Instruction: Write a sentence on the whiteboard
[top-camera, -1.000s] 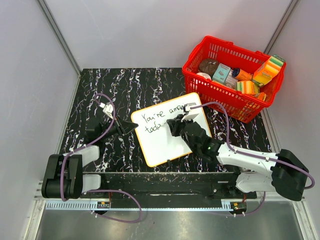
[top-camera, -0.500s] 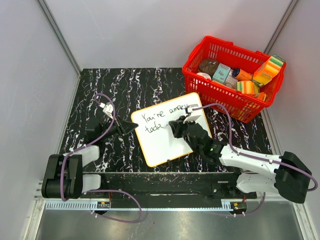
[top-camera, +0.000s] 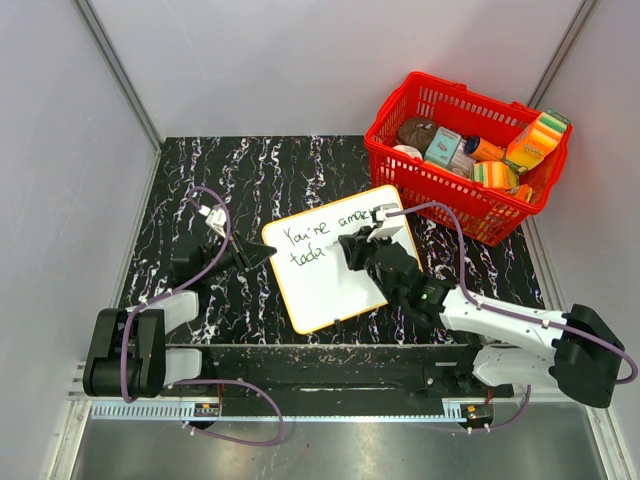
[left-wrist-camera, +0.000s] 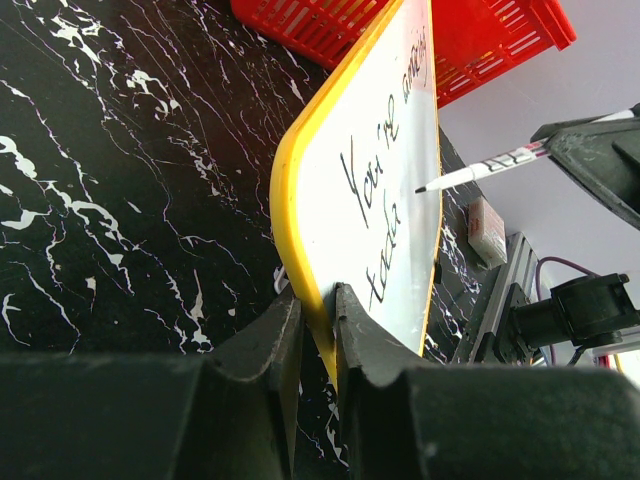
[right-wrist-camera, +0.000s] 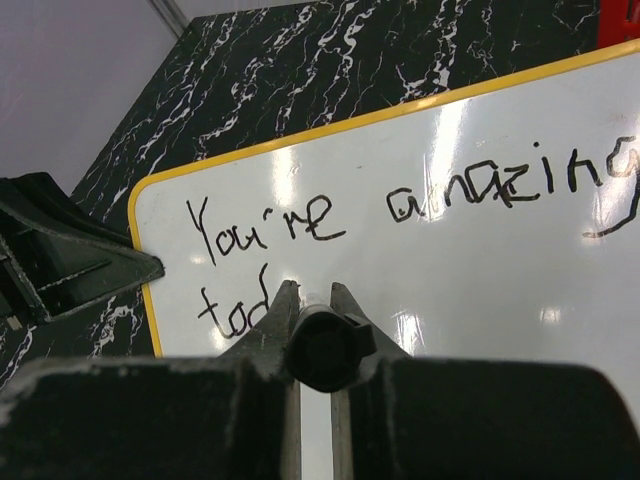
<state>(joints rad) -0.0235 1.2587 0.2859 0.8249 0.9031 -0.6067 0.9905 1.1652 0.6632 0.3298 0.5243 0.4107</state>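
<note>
The whiteboard (top-camera: 335, 290) is held tilted above the black marble table, white with a yellow rim. It reads "You're amazing" and below that "toda". My left gripper (top-camera: 262, 255) is shut on the board's left rim; in the left wrist view its fingers (left-wrist-camera: 315, 300) pinch the yellow edge (left-wrist-camera: 290, 190). My right gripper (top-camera: 352, 250) is shut on a black marker (right-wrist-camera: 330, 345), tip down over the second line of writing on the board (right-wrist-camera: 480, 290). The marker also shows in the left wrist view (left-wrist-camera: 480, 170), its tip just off the board.
A red basket (top-camera: 455, 200) full of groceries and sponges stands at the back right, close to the board's far corner. Bare table lies left of and behind the board. Grey walls enclose the table.
My right gripper with the marker has shifted slightly over the second line. The left gripper and the board have not moved.
</note>
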